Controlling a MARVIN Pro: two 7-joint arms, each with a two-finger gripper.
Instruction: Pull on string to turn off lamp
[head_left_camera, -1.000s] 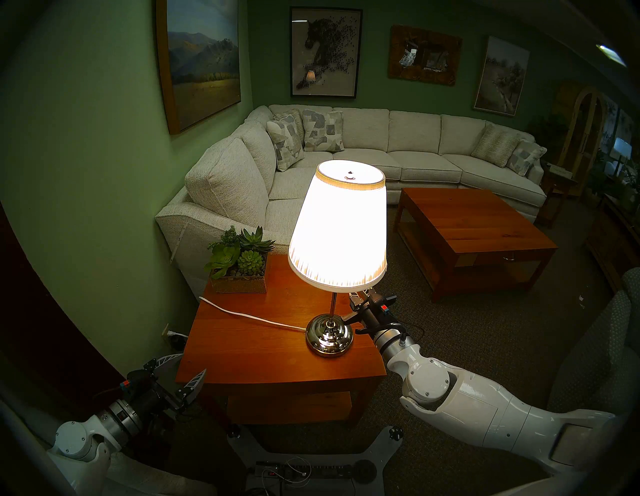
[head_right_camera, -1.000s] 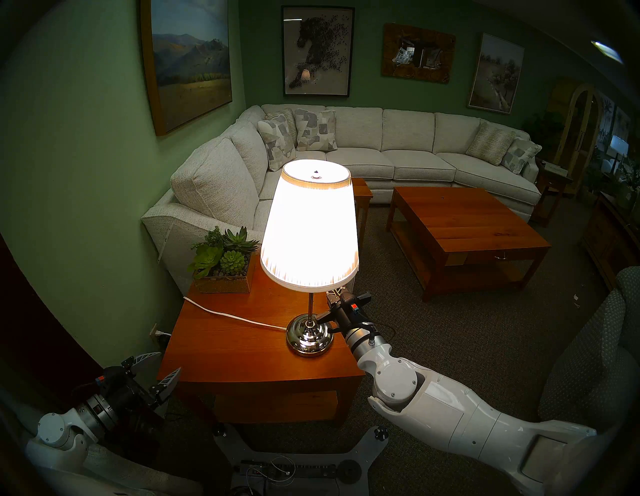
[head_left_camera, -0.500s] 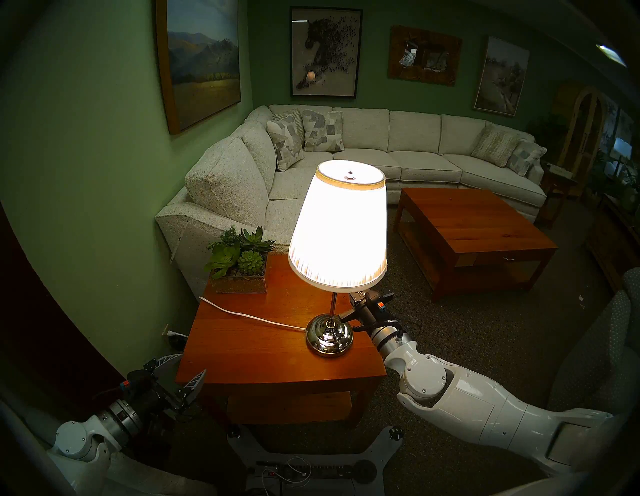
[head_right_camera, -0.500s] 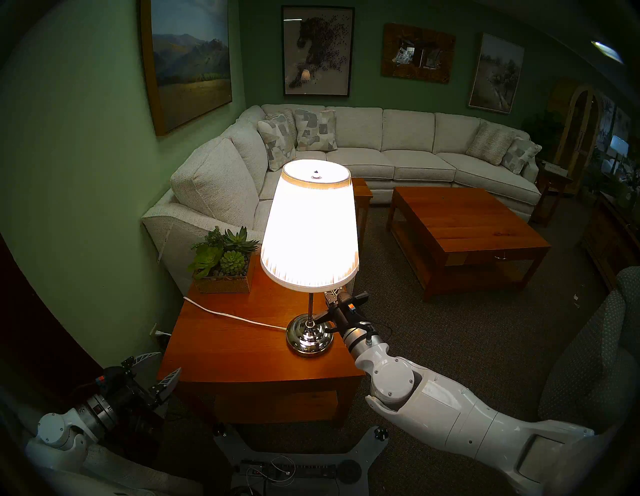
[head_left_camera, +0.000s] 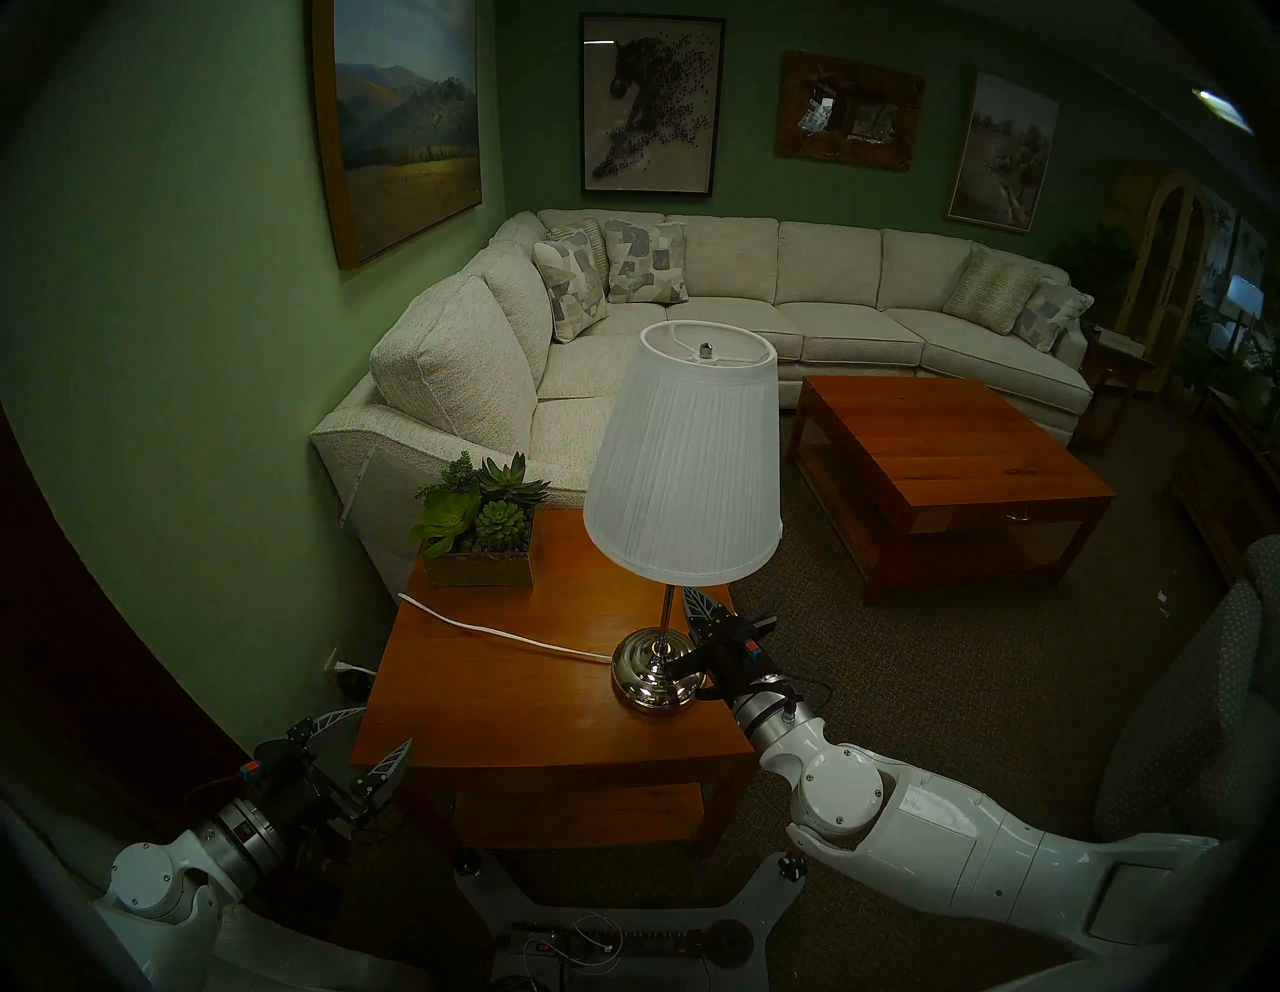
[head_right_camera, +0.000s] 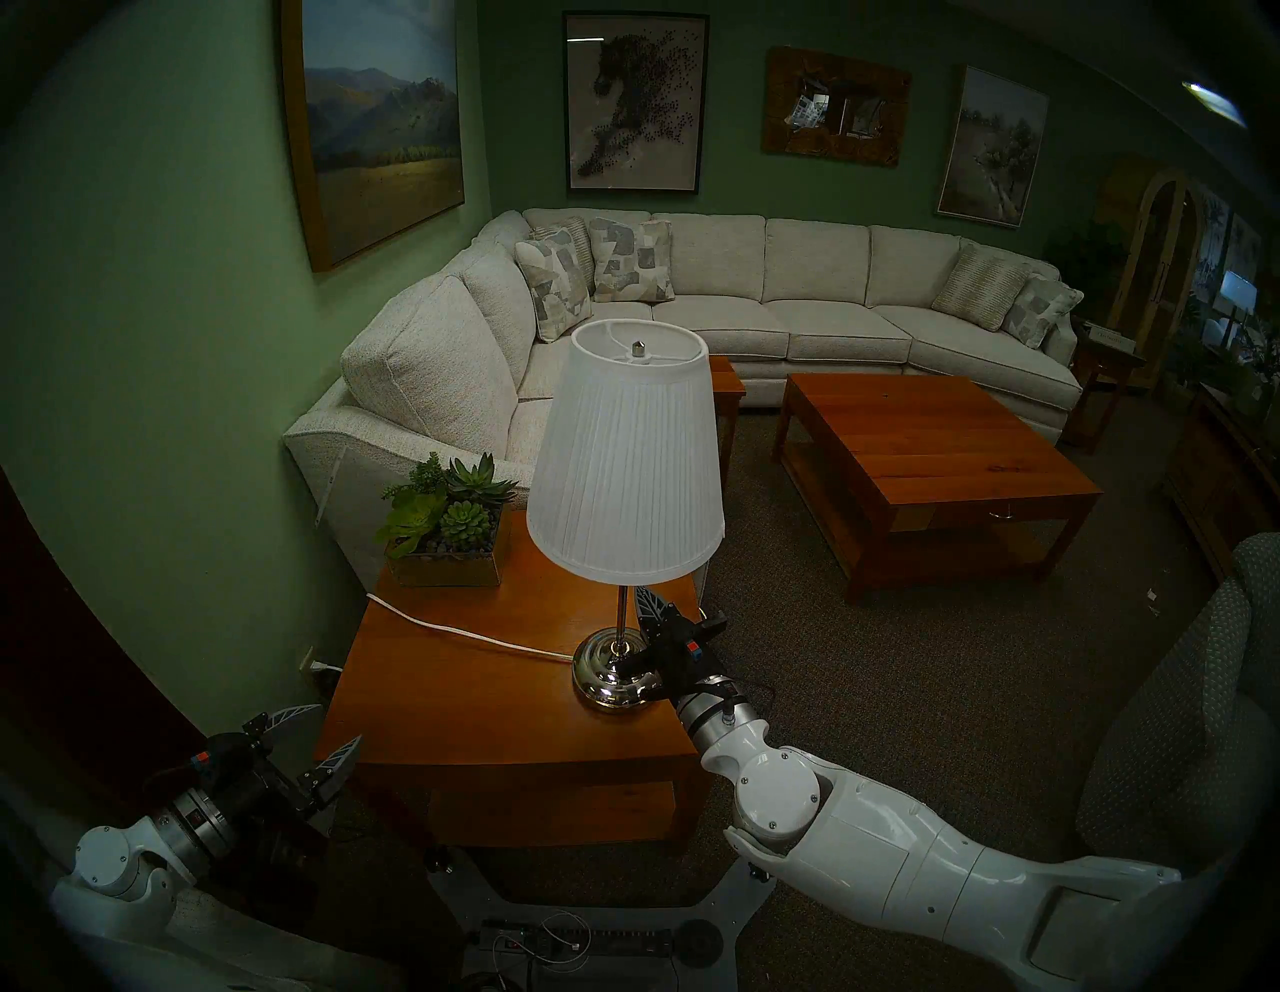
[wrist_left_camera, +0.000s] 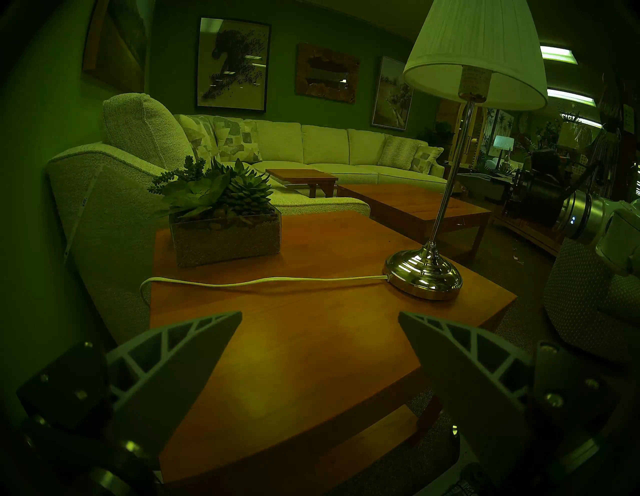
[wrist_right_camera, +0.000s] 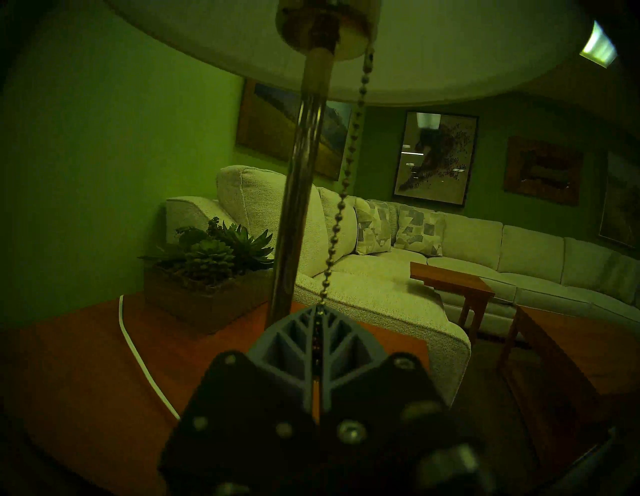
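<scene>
The lamp (head_left_camera: 682, 457) with its white pleated shade, chrome stem and domed chrome base (head_left_camera: 654, 668) stands unlit on the wooden side table (head_left_camera: 526, 706). It also shows in the head right view (head_right_camera: 627, 457) and the left wrist view (wrist_left_camera: 474, 52). My right gripper (head_left_camera: 689, 597) (head_right_camera: 645, 594) is just right of the stem, below the shade. In the right wrist view its jaws (wrist_right_camera: 317, 310) are shut on the string (wrist_right_camera: 349, 156), a thin bead chain stretched taut from the socket down into them. The end bead is hidden. My left gripper (head_left_camera: 370, 727) (wrist_left_camera: 318, 318) is open and empty at the table's near left corner.
A flat white power cord (head_left_camera: 499, 632) runs from the base across the table to the left edge. A succulent planter (head_left_camera: 478, 547) sits at the table's back left. A sectional sofa (head_left_camera: 692, 298) lies behind, a wooden coffee table (head_left_camera: 949, 471) to the right.
The lamp has gone from lit to dark. My right gripper has moved down and toward me below the shade, pulling the chain taut. The left arm has not moved.
</scene>
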